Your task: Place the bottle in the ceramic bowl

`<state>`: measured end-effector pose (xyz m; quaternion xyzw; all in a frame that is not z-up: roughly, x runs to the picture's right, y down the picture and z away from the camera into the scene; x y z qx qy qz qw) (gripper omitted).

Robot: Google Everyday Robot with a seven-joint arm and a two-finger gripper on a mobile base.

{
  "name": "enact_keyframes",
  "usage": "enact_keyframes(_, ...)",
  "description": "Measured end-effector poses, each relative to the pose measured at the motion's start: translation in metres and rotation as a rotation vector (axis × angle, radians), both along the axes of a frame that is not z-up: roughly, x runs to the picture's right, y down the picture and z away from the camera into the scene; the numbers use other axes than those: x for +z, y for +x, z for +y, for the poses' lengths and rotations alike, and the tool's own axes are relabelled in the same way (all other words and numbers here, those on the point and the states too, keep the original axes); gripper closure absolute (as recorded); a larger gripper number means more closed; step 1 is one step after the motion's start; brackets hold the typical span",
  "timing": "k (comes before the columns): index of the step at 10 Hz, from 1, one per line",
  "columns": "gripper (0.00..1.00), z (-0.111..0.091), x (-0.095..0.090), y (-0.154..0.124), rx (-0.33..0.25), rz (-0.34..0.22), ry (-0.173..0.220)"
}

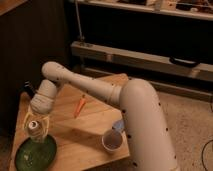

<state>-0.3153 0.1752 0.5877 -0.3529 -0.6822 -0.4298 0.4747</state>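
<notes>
Your tool [36,120] is clamped on the bottle [35,128] over the inside of the ceramic bowl [35,154]; release here and it should land in the bowl.

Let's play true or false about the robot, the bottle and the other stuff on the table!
1. The gripper holds the bottle above the green ceramic bowl. True.
2. The bottle lies flat inside the white cup. False: it is upright in the gripper, far from the cup.
3. An orange stick lies on the wooden table. True.
4. The bowl sits on the floor. False: it rests on the table's front left corner.
</notes>
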Motion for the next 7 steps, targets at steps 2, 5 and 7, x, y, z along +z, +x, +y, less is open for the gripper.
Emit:
enact_keyframes(2, 0.69, 0.014, -0.009, -0.007, -0.021, -0.017, -0.02)
enact_keyframes(5, 0.38, 0.036, -0.025, -0.019, -0.054, -0.047, -0.046)
enact_keyframes(7, 0.22, 0.055, -0.039, -0.03, -0.068, -0.067, -0.06)
